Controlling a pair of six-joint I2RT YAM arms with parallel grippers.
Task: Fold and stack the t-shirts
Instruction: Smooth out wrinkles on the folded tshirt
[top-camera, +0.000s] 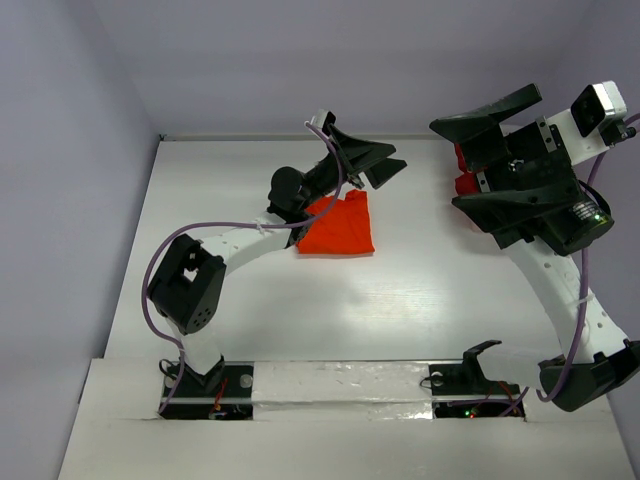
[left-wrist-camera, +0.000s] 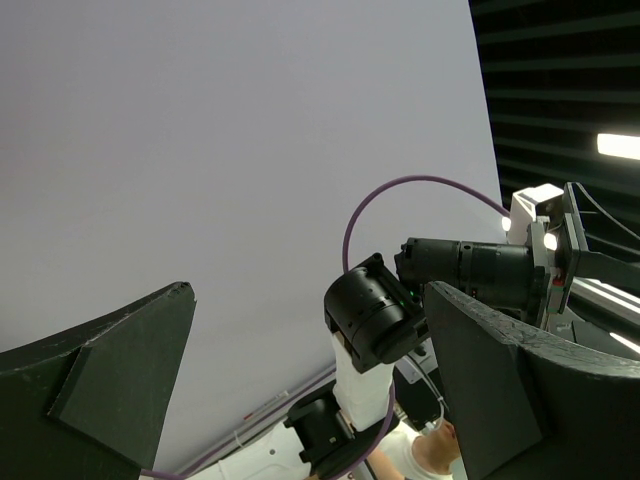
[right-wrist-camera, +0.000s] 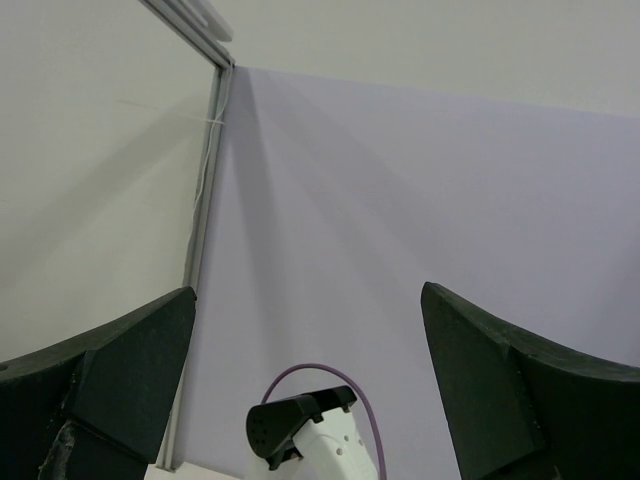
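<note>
A bright orange-red t-shirt (top-camera: 338, 226) lies folded into a rough square on the white table (top-camera: 420, 290), mid-left. My left gripper (top-camera: 397, 158) hovers open just beyond its far right corner, holding nothing. A second, red t-shirt (top-camera: 464, 183) shows only as a small patch at the back right; most of it is hidden behind my right gripper (top-camera: 445, 163). That gripper is raised high, its jaws spread wide and empty. In both wrist views the left gripper (left-wrist-camera: 310, 290) and the right gripper (right-wrist-camera: 308, 292) face the walls with only air between the fingers; no cloth shows there.
Pale walls close the table at the back and left (top-camera: 150, 140). The left arm's purple cable (top-camera: 210, 228) loops over the table's left side. The right arm (left-wrist-camera: 385, 330) shows in the lower right of the left wrist view. The arm bases (top-camera: 200, 395) sit at the near edge.
</note>
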